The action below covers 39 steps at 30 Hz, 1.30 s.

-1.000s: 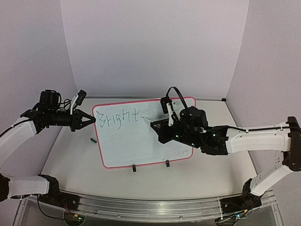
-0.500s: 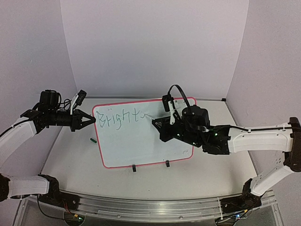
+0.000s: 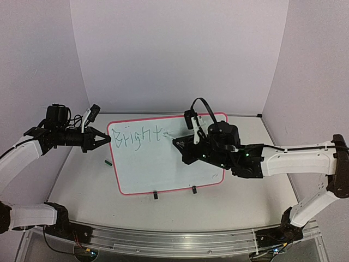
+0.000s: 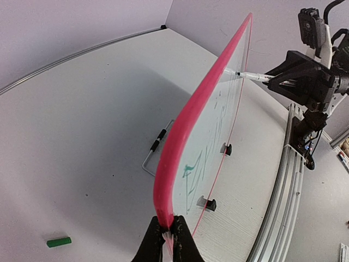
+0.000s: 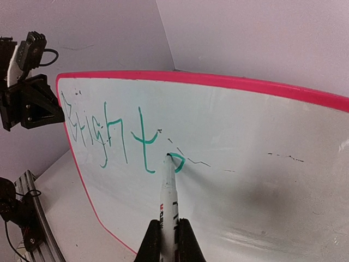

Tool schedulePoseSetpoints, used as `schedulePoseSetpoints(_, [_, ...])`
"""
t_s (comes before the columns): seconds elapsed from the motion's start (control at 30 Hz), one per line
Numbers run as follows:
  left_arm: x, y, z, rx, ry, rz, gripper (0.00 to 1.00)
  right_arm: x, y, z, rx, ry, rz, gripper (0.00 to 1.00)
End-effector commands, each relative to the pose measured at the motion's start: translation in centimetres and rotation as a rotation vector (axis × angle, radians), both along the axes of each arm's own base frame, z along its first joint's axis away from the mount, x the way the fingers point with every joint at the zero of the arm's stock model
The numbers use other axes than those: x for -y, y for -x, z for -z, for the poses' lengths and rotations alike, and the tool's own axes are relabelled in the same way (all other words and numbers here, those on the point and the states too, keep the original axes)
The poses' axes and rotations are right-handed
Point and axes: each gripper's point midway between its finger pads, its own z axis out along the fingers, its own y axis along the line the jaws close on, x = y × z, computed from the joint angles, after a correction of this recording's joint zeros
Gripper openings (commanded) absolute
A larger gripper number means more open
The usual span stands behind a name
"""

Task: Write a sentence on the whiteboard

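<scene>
**Q:** What is shown?
**A:** A whiteboard (image 3: 158,169) with a pink frame is seen raised on its near long edge in the middle of a grey table (image 3: 82,185), its face turned toward the near side. Two black clips (image 3: 155,195) are fixed along that near edge.

**Q:** How is it held?
**A:** Its left edge is pinched by the left gripper (image 3: 107,140), whose jaws are clenched on the frame.

**Q:** And the other arm?
**A:** The right gripper (image 5: 169,226) is clamped on a marker (image 5: 168,191) (white barrel, dark tip), which is pointed at the board from the right. The tip is pressed to the white surface.

**Q:** What is written?
**A:** The sentence (image 3: 136,135) is found along the far left part of the board, in thin green letters. "Bright" can be read, and a small curved stroke is seen at the tip, just right of the "t". A few faint grey marks (image 5: 283,157) are scattered further right.

**Q:** Anything else?
**A:** A small green piece (image 3: 108,161) is laid on the table just left of the board, apart from it and nearer than the left gripper.
</scene>
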Motion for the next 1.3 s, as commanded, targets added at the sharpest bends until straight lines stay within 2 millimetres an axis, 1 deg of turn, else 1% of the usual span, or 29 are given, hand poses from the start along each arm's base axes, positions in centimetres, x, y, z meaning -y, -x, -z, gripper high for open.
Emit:
schedulePoseSetpoints(0.0, [0.0, 0.1, 1.5, -0.031, -0.039, 0.003, 0.00, -0.5, 0.0, -0.3, -0.015, -0.033, -0.011, 0.00])
schedulePoseSetpoints(0.27, [0.0, 0.1, 1.5, -0.032, -0.039, 0.003, 0.00, 0.2, 0.6, 1.3, -0.065, -0.029, -0.010, 0.00])
schedulePoseSetpoints(0.43, [0.0, 0.1, 1.5, -0.034, -0.040, 0.003, 0.00, 0.9, 0.5, 1.2, -0.060, -0.020, 0.015, 0.00])
schedulePoseSetpoints(0.6, [0.0, 0.1, 1.5, -0.032, -0.040, 0.004, 0.00, 1.8, 0.2, 0.0, -0.028, -0.025, 0.050, 0.00])
schedulePoseSetpoints(0.73, [0.0, 0.1, 1.5, -0.034, -0.040, 0.003, 0.00, 2.1, 0.9, -1.8, 0.008, -0.056, 0.017, 0.00])
schedulePoseSetpoints(0.83, [0.1, 0.1, 1.6, -0.034, -0.040, 0.004, 0.00, 2.5, 1.3, -2.8, 0.028, -0.077, 0.003, 0.00])
schedulePoseSetpoints(0.97, [0.1, 0.1, 1.6, -0.035, -0.040, 0.006, 0.00, 2.7, 1.1, -3.1, 0.042, -0.074, 0.018, 0.00])
schedulePoseSetpoints(1.27, [0.1, 0.1, 1.6, -0.038, -0.039, 0.007, 0.00, 1.5, 0.1, -3.2, 0.066, -0.047, 0.025, 0.00])
